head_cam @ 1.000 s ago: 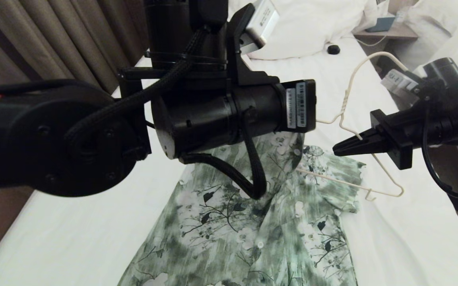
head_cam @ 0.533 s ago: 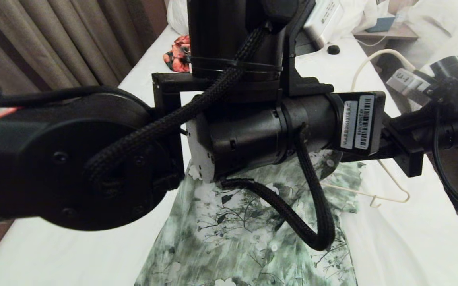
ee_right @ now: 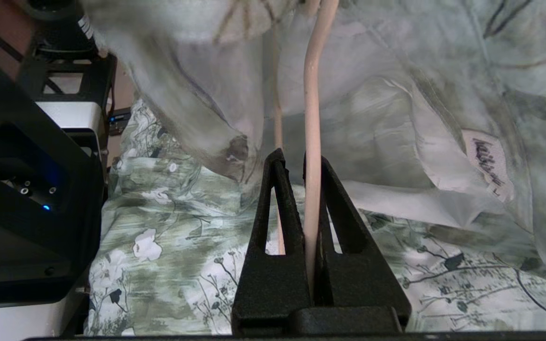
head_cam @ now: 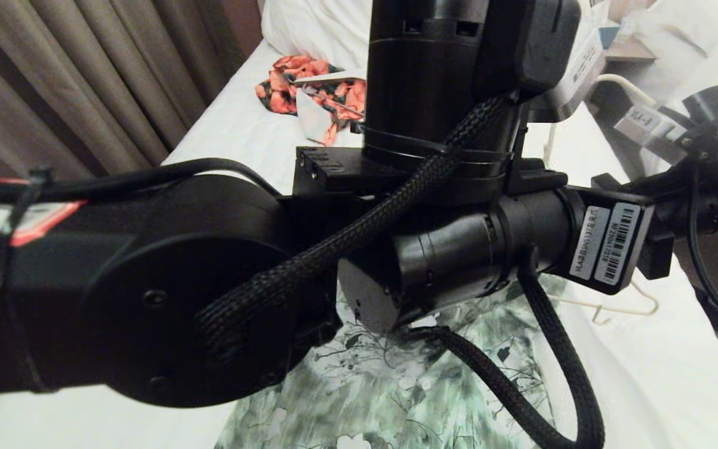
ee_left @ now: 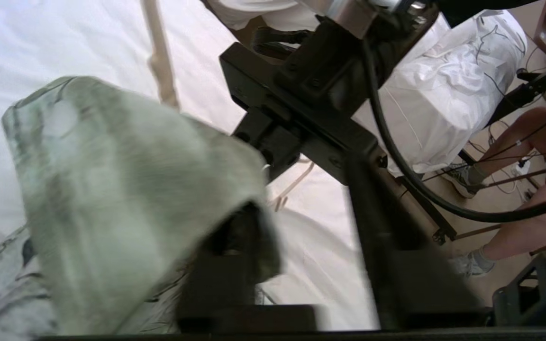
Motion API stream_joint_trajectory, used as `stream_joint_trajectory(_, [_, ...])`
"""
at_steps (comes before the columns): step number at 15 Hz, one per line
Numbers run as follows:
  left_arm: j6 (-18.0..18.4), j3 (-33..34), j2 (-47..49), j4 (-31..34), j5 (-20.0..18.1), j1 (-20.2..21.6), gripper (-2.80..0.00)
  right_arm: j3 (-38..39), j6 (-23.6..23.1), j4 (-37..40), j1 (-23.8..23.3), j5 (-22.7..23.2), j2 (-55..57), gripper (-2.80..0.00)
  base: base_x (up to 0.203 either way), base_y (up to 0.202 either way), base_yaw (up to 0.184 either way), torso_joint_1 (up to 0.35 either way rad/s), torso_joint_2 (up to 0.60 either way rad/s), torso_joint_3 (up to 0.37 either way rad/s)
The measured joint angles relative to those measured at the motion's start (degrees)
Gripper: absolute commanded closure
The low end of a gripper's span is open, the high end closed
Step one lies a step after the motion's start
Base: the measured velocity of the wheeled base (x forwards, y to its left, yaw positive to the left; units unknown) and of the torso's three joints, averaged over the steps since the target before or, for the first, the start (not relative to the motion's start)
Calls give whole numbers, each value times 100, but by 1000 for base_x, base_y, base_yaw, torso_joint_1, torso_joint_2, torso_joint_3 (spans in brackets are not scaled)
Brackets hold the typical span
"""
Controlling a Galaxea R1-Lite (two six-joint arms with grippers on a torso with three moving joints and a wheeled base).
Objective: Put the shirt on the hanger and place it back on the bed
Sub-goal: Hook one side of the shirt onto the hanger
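Note:
The green and white flowered shirt [head_cam: 396,386] lies on the bed [head_cam: 646,386], with its top hidden behind my left arm. In the right wrist view my right gripper [ee_right: 296,158] is shut on the cream wire of the hanger [ee_right: 312,118], well to the left of the shirt's collar label [ee_right: 486,166]. One end of the hanger [head_cam: 633,305] sticks out past the shirt's shoulder. My left gripper [ee_left: 299,189] is open, and white sheet shows between its fingers. A fold of the shirt [ee_left: 112,199] hangs over one finger. The hanger [ee_left: 161,71] wire runs behind that fold.
An orange-and-black floral garment [head_cam: 315,93] lies near the pillows at the head of the bed. Brown curtains [head_cam: 85,81] hang along the left side. A second bed with a white duvet [ee_left: 443,104] stands on the right, and a person's legs [ee_left: 529,137] are beside it.
My left arm has swung to the right and nearer the head camera, now covering the right gripper and most of the hanger. The orange garment has come into view. My right arm has moved a little to the right.

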Motion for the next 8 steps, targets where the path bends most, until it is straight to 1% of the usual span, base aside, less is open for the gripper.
stream_joint_trajectory(3, [1, 170, -150, 17, 23, -92, -280, -14, 0, -5, -26, 0, -16, 0, 0, 0, 0, 0, 0, 0])
stream_joint_trajectory(6, [0, 873, -472, 22, 57, -278, -280, -34, 2, -2, -71, 25, -108, 0, 0, 0, 0, 0, 0, 0])
stream_joint_trajectory(7, [0, 1149, -596, 22, 147, -359, -280, -21, 5, 0, -76, 68, -144, 0, 0, 0, 0, 0, 0, 0])
stream_joint_trajectory(8, [-1, 1379, -706, 6, 317, -448, -280, 7, 5, 3, -74, 104, -170, 0, 0, 0, 0, 0, 0, 0])
